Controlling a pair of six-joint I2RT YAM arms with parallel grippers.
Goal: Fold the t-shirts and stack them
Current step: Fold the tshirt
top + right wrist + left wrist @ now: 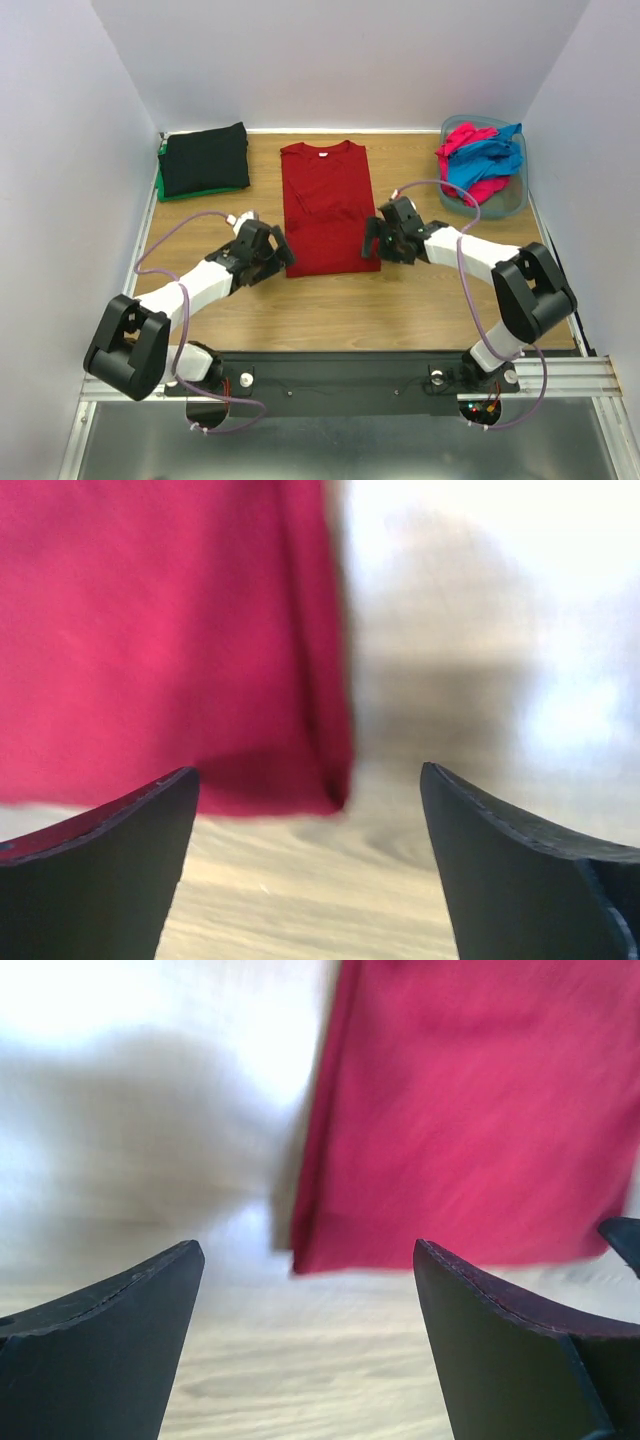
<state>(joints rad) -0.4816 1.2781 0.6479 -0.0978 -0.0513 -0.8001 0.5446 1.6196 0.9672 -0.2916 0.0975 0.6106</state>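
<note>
Top external view: the dark red t-shirt (323, 205) lies flat on the wooden table (400, 300), folded into a long narrow rectangle with its collar at the far end. Both arms reach toward its near hem from opposite sides. The left arm runs from its shoulder block diagonally up to the shirt's near left corner, with the left gripper (275, 250) just beside that corner. The right arm mirrors it, elbow out to the right and forearm angled inward, with the right gripper (375, 240) at the shirt's near right corner.

In the left wrist view the left gripper (305, 1250) has its fingers (110, 1330) spread wide with nothing between them; the shirt's (480, 1110) corner lies just ahead of the tips. The right wrist view shows the same: the right gripper (308, 770) is spread and empty, the shirt's (150, 630) corner just beyond it.

Far left of the red shirt, a folded black t-shirt (205, 158) rests on a green t-shirt (165, 185). Far right of it, a grey-blue tub (510, 205) holds a bright pink t-shirt (462, 140) and a blue t-shirt (490, 160), crumpled together.
</note>
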